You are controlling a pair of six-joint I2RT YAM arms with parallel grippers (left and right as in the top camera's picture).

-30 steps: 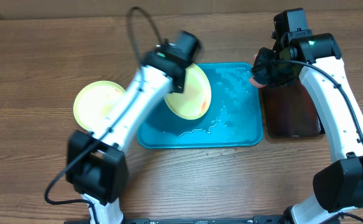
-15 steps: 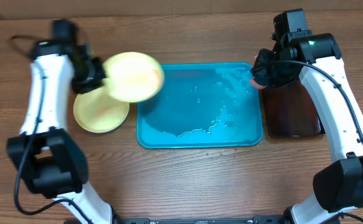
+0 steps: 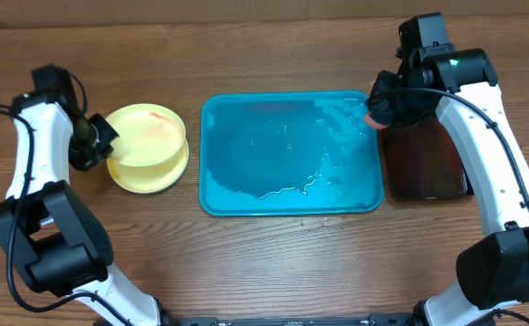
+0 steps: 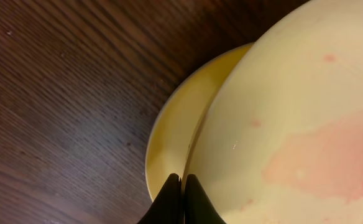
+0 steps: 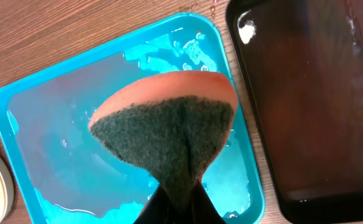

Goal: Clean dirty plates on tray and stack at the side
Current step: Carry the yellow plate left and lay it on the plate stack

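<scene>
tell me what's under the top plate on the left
A second yellow plate; only its rim shows. Its middle is covered by the top plate, so whether it is clean cannot be seen.

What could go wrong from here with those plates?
The top plate shows pink smears, so it may get stacked dirty. It is held off-centre above the lower plate, left jaws shut at its rim, and could slide on release. The sponge in the right jaws might drip outside the tray.
</scene>
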